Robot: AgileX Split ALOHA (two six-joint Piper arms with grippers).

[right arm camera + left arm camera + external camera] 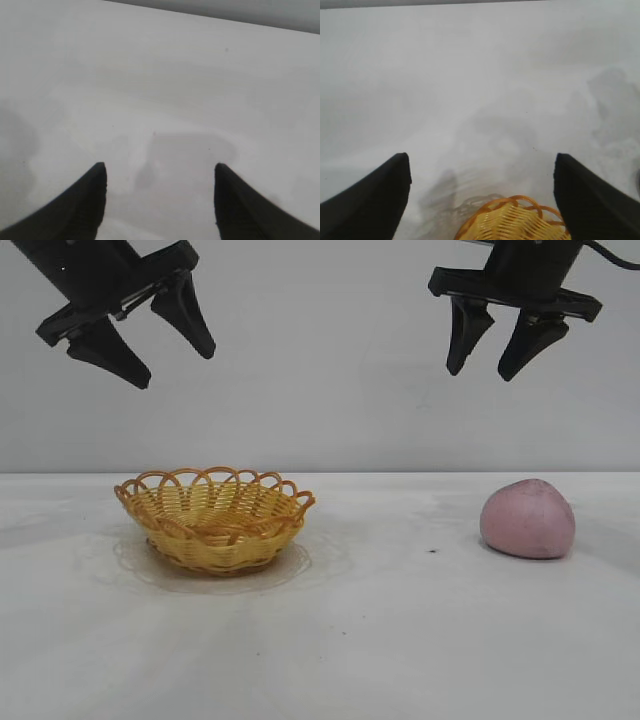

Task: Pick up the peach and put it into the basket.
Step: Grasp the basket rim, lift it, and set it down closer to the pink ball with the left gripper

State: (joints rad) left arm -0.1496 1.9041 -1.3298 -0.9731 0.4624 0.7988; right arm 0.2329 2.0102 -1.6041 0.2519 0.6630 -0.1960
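With the peach (527, 519) left on the worktop (400, 640) well apart from the basket (213, 520) and both the left end effector (150, 335) and right end effector (500, 345) held open above, the rounded fruit could be nudged aside by an off-centre descent.

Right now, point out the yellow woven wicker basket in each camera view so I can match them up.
Exterior view: the yellow woven wicker basket stands left of centre on the white table, below the left gripper.
Left wrist view: only its scalloped rim shows at the bottom edge, between the dark jaws.
Right wrist view: not in it.
Shared landmark: the white table.
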